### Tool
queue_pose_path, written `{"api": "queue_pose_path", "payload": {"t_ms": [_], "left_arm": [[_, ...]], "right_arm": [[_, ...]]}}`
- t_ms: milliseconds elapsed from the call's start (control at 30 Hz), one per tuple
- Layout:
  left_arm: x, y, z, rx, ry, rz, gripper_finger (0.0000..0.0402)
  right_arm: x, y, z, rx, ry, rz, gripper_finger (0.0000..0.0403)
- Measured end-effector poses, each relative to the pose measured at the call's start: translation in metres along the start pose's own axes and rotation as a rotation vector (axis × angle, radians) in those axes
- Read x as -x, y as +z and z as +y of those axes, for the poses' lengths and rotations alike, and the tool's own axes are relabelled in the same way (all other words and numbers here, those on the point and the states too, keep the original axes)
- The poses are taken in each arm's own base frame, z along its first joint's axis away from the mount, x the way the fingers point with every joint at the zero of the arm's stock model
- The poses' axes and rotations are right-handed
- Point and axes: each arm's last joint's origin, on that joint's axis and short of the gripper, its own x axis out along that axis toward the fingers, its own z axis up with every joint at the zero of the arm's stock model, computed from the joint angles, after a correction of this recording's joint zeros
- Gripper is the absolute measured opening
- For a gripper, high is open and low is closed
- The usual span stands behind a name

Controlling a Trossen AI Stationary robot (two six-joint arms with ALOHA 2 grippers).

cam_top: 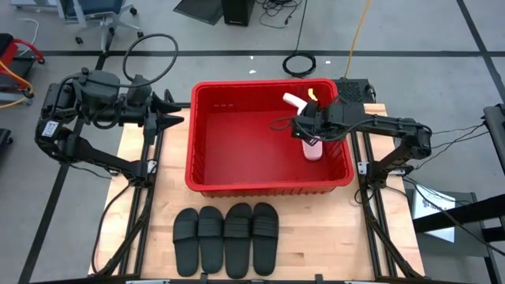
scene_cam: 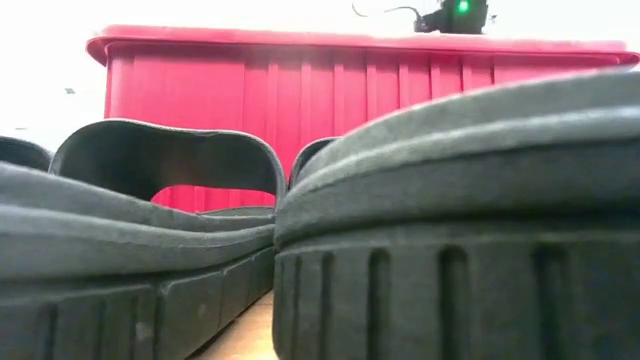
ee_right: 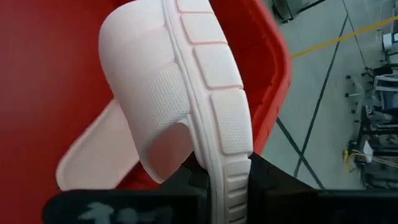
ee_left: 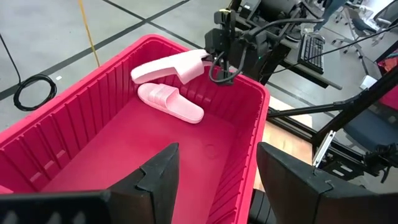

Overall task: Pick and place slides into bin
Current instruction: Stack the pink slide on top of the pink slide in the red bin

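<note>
The red bin sits at the middle of the table, its long sides running from nine to three o'clock in the high view, and it holds two pale pink slides. One pink slide lies flat on the bin's floor near the three o'clock wall, strap up; in the left wrist view it rests alone on the red floor, up against that wall. The other pink slide is lifted above the bin's floor toward the one o'clock corner, gripped by the right gripper, whose fingers are clamped on the edge of its sole; the right wrist view shows the ribbed sole and wide strap rising from between those dark fingers, with the bin's red wall behind. In the left wrist view this held slide hangs tilted just above the one lying down, not touching it. The rest of the bin's floor is bare red plastic. The left gripper waits outside the bin at nine o'clock, well above the rim, its fingers apart and holding nothing. Four black slides lie side by side on the table at six o'clock from the bin, outside it, close together in a row; the low view looks past their straps at the bin's ribbed outer wall.
</note>
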Motion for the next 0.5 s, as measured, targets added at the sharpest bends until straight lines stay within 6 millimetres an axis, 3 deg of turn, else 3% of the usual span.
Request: {"api": "queue_pose_path", "payload": {"t_ms": [300,500], "left_arm": [[0.0,0.0,0.0,0.003,0.0,0.001,0.0207],[0.0,0.0,0.0,0.006,0.0,0.001,0.0207]], "right_arm": [[-0.027,-0.024,0.027,0.124,-0.055,0.093,0.0026],[-0.031,-0.029,0.03,0.15,-0.071,0.11,0.0026]]}}
